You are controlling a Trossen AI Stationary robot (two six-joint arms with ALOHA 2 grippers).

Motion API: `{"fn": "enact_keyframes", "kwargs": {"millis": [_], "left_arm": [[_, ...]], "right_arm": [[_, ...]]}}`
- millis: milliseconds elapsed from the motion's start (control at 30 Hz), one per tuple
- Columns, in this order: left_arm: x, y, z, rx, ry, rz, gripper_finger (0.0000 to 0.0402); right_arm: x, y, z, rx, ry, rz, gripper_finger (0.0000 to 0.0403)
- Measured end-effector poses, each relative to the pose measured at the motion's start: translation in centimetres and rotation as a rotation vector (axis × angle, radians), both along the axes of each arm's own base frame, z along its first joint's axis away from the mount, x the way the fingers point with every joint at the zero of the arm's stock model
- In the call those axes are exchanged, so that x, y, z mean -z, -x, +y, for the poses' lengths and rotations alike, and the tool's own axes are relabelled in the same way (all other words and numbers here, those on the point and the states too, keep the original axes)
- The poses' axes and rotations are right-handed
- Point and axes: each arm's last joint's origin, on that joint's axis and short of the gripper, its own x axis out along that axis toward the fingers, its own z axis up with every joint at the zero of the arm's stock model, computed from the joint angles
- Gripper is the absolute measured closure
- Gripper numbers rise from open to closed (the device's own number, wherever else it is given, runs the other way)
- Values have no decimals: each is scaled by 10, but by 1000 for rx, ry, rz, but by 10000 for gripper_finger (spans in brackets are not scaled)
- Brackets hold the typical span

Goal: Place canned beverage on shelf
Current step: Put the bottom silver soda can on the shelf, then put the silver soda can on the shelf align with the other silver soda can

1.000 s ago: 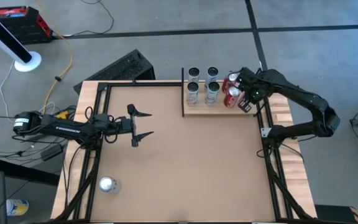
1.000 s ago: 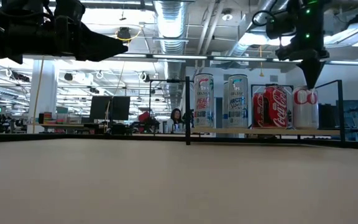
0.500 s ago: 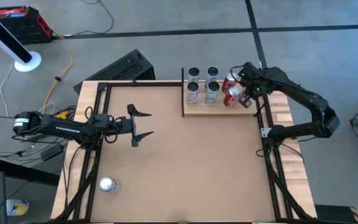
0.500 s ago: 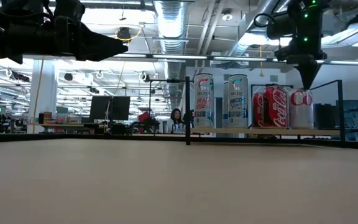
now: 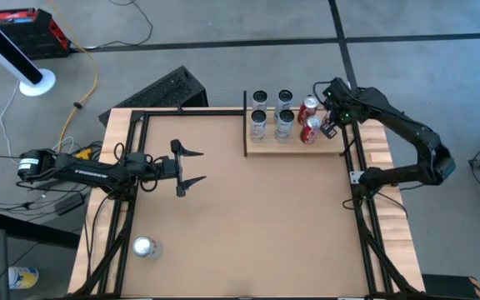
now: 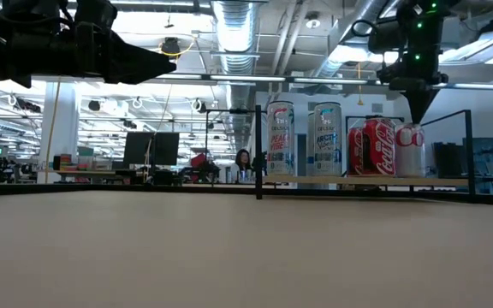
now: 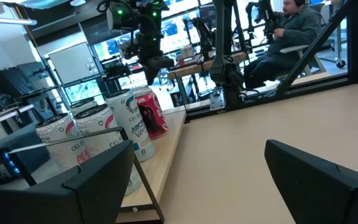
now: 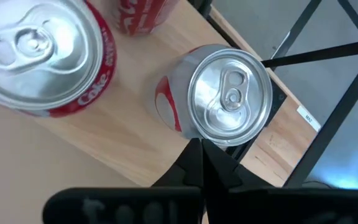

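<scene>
The shelf [image 5: 294,147], a pale wood-grain plank w/ a thin black rail on its short end, sits at the far edge of the smooth brown tabletop [image 5: 248,217]. On it: four white Celsius cans [image 5: 272,114] in a 2x2 block, two red Coke cans [image 5: 309,118] next to them, and a silver Diet Coke can [image 8: 219,99] w/ a red swoosh at the end nearest the black table frame [image 5: 358,167]. It stands upright on the wood, shiny round lid and pull tab facing up. The right gripper [image 8: 201,163] hangs just above that silver can, dark fingers pinched tight together into a point, gripping nothing. The left gripper [image 5: 188,167] waits over the tabletop's left side, well apart from the shelf, its flat black fingers [image 7: 328,180] spread wide & empty. One more silver-topped can [image 5: 143,247] stands near the front left corner.
</scene>
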Motion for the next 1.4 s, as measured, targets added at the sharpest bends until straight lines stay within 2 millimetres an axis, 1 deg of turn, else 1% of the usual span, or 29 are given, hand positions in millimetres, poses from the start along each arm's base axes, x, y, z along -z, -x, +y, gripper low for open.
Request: {"fn": "enact_keyframes", "kwargs": {"millis": [200, 433, 600, 1000, 1233, 1333, 1400], "left_arm": [[0, 0, 0, -1, -8, 1, 51], [0, 0, 0, -2, -8, 1, 51], [0, 0, 0, -2, -8, 1, 51], [0, 0, 0, -6, -27, 5, 51], [0, 0, 0, -6, -27, 5, 51], [0, 0, 0, -6, -27, 5, 51], [0, 0, 0, -5, -27, 4, 51]], "right_arm": [[2, -1, -3, 5, -10, 4, 385], [18, -9, -17, 7, -50, 76, 385], [26, -12, -23, 13, -42, 155, 385], [23, -11, -29, 15, 11, 127, 385], [22, -11, -29, 22, 29, 144, 385], [15, -10, -26, 31, 9, 154, 385], [7, -11, -20, 37, -17, 167, 385]]}}
